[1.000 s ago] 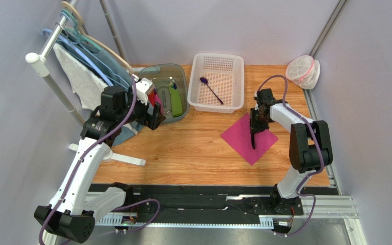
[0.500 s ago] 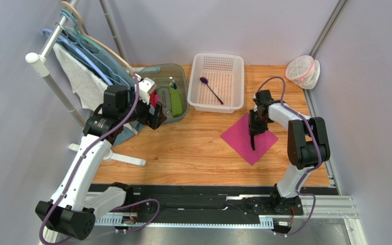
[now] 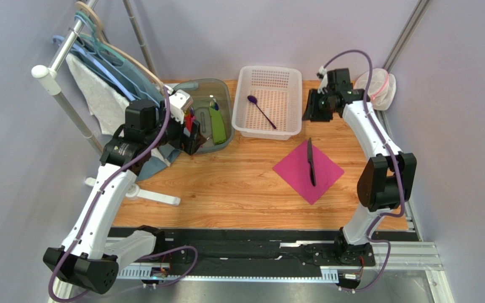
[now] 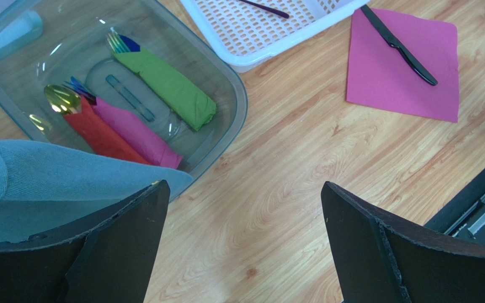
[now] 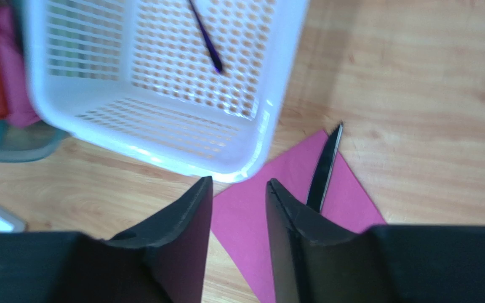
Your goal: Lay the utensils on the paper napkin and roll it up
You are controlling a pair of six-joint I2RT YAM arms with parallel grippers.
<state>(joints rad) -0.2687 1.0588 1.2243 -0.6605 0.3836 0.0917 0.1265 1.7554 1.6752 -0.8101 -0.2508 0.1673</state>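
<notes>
Jaws on the left gripper stand spread as wide as they go, with nothing between them; it hangs above the wooden table just on the near side of a clear plastic tub. Inside that tub lie three rolled bundles side by side, a green one, a pink one and a red one, with utensil ends poking out of their tops. A blue cloth sits under the left finger's edge. Over at the back, the right gripper hovers beside the right-hand rim of the white basket, its two fingers parted by a narrow gap and gripping nothing. Down in the basket the purple spoon lies on a slant, its small bowl toward the back left. The paper napkin is flat on the table, turned like a diamond, just beside the basket's near right corner. The black knife rests on top of it, running from the napkin's far corner toward the near side, well apart from both grippers.
</notes>
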